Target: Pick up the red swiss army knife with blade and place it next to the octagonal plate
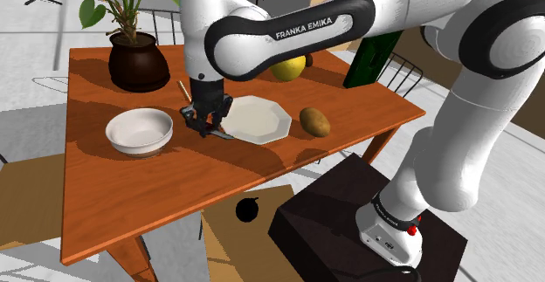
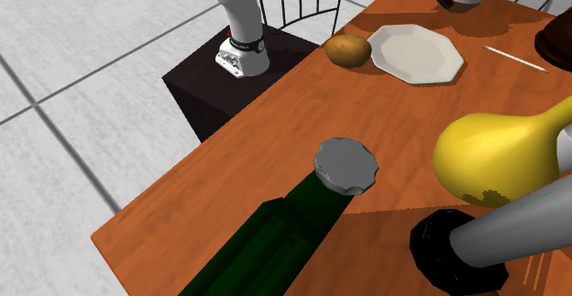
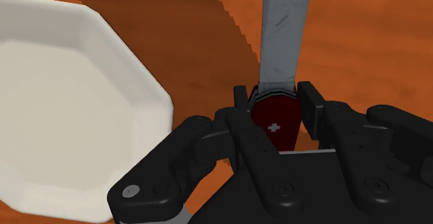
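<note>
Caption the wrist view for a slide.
The jaws clasp the red knife, blade out, beside the white octagonal plate.

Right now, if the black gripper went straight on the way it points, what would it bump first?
Probably the brown wooden table: the black gripper, shut on the red pocket knife, points down at it, just beside the white octagonal plate.

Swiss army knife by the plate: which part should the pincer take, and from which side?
The red handle, across its narrow width, coming from above. The grey blade sticks out lengthwise beyond it, while the handle offers two straight, parallel sides. The pincer clasps it that way now.
</note>
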Robot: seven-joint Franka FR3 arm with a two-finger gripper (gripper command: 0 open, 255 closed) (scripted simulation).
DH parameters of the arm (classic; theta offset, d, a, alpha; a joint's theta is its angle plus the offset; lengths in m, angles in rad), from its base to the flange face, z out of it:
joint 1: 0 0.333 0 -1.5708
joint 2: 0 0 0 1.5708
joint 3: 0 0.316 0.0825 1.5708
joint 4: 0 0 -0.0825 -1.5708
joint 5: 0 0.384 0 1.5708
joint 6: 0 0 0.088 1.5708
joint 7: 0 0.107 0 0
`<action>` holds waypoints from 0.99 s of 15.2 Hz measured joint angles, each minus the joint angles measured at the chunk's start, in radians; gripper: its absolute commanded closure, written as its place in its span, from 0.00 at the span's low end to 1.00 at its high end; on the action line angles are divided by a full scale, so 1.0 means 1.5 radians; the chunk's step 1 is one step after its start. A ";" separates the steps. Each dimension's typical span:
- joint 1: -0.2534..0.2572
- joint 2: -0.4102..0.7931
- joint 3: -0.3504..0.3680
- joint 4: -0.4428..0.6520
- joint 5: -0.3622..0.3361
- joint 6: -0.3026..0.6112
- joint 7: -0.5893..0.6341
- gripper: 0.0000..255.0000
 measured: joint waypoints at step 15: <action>0.013 0.071 -0.001 -0.040 -0.023 0.109 0.026 1.00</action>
